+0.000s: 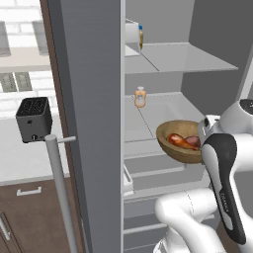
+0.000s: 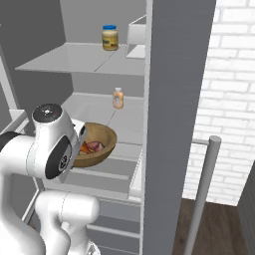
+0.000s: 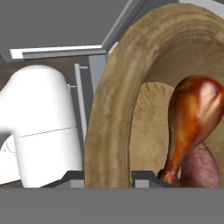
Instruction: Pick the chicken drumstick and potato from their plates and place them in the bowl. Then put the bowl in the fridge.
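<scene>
- Standing open: fridge (image 1: pixel 94 99), its grey door edge and long bar handle (image 1: pixel 60 192) cutting between the cameras and the pale shelves.
- Blocking much of the lower fridge in both base views: white arm, wrist hiding the near side of the bowl.
- Hanging just in front of the middle shelf (image 1: pixel 163 111): tan wooden bowl (image 1: pixel 179 144), tilted toward the left base camera.
- Gripping the bowl's rim: gripper (image 3: pixel 107 177), two dark tips pressed on either side of the wooden wall in the hand view, jaws narrow around it.
- Lying inside the bowl: chicken drumstick (image 3: pixel 192 118), fat end away from the fingers, thin bone end near them; touching it, reddish potato (image 3: pixel 199 168).
- Resting further back on the same shelf: small orange bottle (image 2: pixel 118 98).
- Sitting on the upper shelf: jar with blue lid (image 2: pixel 109 38), plain in the right base view, barely a sliver in the left.
- Parked on the counter left of the door, left base view: black toaster (image 1: pixel 33 118).
</scene>
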You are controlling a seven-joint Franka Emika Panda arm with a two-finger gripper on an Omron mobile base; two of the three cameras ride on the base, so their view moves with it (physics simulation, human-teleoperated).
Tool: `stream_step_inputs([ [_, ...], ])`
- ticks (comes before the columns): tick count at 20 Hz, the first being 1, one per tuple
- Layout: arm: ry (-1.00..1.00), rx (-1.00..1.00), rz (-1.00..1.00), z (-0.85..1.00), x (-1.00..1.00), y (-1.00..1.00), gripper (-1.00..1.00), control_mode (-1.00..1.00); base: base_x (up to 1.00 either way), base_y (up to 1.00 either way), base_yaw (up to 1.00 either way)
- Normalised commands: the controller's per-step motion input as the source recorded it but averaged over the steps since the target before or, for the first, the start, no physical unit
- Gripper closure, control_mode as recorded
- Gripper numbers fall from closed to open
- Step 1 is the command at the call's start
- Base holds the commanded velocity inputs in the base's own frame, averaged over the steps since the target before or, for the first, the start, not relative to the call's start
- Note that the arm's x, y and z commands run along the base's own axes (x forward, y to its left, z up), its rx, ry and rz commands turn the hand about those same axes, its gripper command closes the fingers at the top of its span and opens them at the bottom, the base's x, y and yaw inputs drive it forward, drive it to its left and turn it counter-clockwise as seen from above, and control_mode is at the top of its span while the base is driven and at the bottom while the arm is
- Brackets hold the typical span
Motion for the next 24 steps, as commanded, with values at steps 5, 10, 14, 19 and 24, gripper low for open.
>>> stream_step_inputs([
  [5, 0.00, 0.00, 0.00, 0.00, 0.00, 0.00, 1.00, 1.00, 0.61, 0.01, 0.00],
  [10, 0.00, 0.00, 0.00, 0.00, 0.00, 0.00, 1.00, 1.00, 0.34, 0.00, 0.00],
  [14, -0.09, 0.00, 0.00, 0.00, 0.30, 0.07, 1.00, -1.00, 0.23, 0.03, 0.00],
  [19, -0.17, 0.00, 0.00, 0.00, 0.78, 0.15, 1.00, -1.00, 0.00, 0.00, 0.00],
  [24, 0.00, 0.00, 0.00, -0.06, 1.00, 0.04, 1.00, -1.00, 0.00, 0.00, 0.00],
])
